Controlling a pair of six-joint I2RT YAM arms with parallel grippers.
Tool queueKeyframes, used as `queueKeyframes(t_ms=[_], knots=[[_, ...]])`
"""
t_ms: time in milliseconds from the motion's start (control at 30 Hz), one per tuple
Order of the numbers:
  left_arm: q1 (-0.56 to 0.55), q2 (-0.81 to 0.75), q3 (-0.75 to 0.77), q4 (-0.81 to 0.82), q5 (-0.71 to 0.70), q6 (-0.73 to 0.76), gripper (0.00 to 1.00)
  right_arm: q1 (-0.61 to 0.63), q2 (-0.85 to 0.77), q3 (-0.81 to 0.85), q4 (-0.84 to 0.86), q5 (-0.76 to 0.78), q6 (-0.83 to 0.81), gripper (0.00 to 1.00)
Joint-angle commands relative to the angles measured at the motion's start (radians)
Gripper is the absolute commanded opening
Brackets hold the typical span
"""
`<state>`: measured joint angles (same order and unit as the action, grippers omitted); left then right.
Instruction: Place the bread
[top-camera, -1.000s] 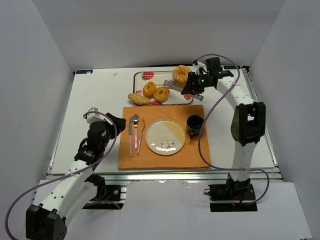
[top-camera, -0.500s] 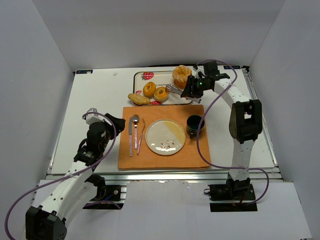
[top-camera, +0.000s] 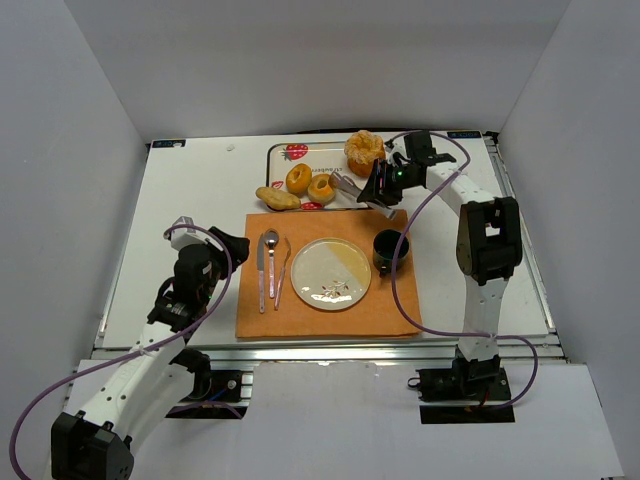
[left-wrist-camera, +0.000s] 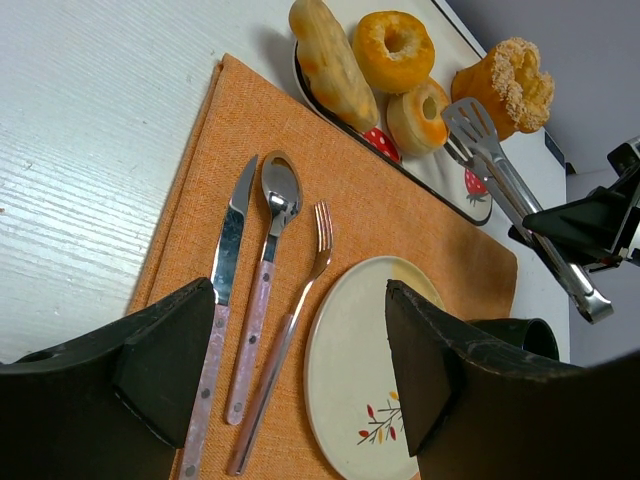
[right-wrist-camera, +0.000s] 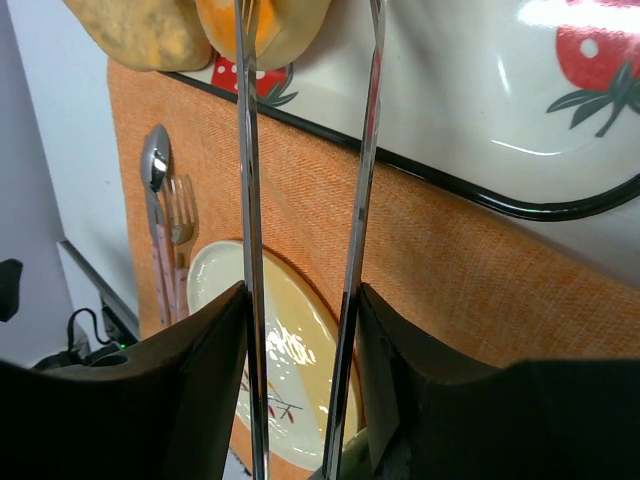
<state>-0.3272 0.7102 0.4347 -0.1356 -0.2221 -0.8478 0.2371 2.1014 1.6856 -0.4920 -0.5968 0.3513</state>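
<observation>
Two golden ring buns lie on the strawberry-print tray (top-camera: 372, 200): the left one (top-camera: 298, 178) and the right one (top-camera: 322, 188), also in the left wrist view (left-wrist-camera: 394, 50) (left-wrist-camera: 428, 112). My right gripper (top-camera: 386, 180) is shut on metal tongs (top-camera: 352, 187), whose arms stand apart. The tong tips reach the right ring bun's right side; in the right wrist view that bun (right-wrist-camera: 268, 28) sits at the top edge around the left tong arm (right-wrist-camera: 248, 200). I cannot tell whether the tips touch it. My left gripper (top-camera: 226, 246) is open and empty over the table left of the placemat.
A ruffled orange bun (top-camera: 363, 150) and a pale roll (top-camera: 277, 198) share the tray. On the orange placemat (top-camera: 300, 320) lie a knife (top-camera: 261, 270), spoon (top-camera: 271, 258), fork (top-camera: 281, 272), a cream plate (top-camera: 331, 272) and a dark cup (top-camera: 389, 250).
My right gripper has moved left and down with the tongs, bringing their tips from near the ruffled bun to the right ring bun. The left arm has not moved.
</observation>
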Motion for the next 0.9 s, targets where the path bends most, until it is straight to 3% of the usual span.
queueKeyframes(t_ms=[0, 467, 567, 733, 867], knots=[[0.005, -0.022, 0.012, -0.012, -0.01, -0.005, 0.78, 0.004, -0.01, -0.003, 0.056, -0.06, 0.047, 0.51], [0.005, -0.024, 0.013, -0.012, -0.007, -0.01, 0.78, 0.004, 0.002, -0.045, 0.077, -0.061, 0.102, 0.49], [0.005, -0.027, 0.019, -0.017, -0.009, -0.008, 0.78, 0.004, 0.001, -0.05, 0.082, -0.074, 0.104, 0.39], [0.005, -0.027, 0.015, 0.001, -0.008, -0.017, 0.78, -0.03, -0.054, -0.049, 0.111, -0.12, 0.113, 0.13], [0.005, -0.023, 0.014, 0.016, -0.005, -0.015, 0.78, -0.075, -0.122, -0.045, 0.137, -0.165, 0.092, 0.01]])
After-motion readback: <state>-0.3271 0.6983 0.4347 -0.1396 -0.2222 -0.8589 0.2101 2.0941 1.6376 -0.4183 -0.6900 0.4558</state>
